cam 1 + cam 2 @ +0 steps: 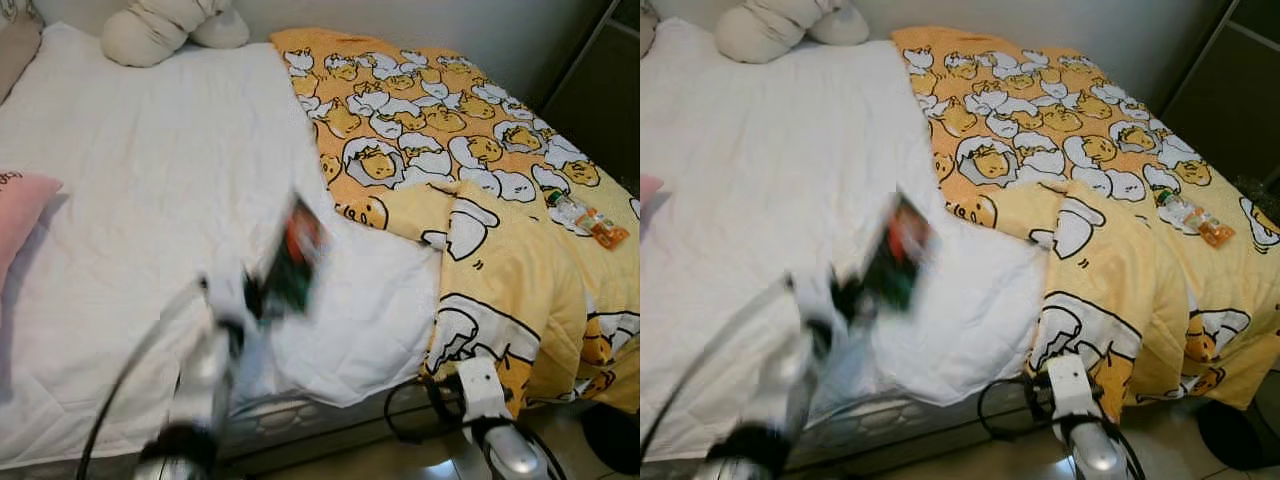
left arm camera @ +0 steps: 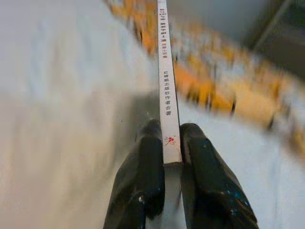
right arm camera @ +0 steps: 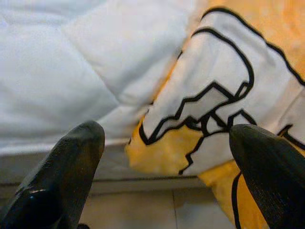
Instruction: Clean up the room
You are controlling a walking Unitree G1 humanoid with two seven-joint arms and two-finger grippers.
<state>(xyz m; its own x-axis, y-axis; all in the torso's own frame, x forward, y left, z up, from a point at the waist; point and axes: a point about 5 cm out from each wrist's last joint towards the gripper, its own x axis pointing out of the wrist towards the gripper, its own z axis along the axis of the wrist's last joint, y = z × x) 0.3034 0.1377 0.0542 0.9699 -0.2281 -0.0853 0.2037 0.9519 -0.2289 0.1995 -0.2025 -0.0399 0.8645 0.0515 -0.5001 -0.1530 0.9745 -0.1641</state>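
One thin book (image 2: 167, 90) clamped in left pincer (image 2: 170, 143); right pincer (image 3: 167, 138) spread wide.

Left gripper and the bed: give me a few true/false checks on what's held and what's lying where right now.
1. The left gripper is shut on a thin book. True.
2. The right gripper holds the yellow blanket. False: its fingers are spread open, holding nothing, near the bed's edge.
3. A small bottle lies on the yellow blanket. True.
4. The pink pillow lies on the yellow blanket. False: it lies on the white quilt.
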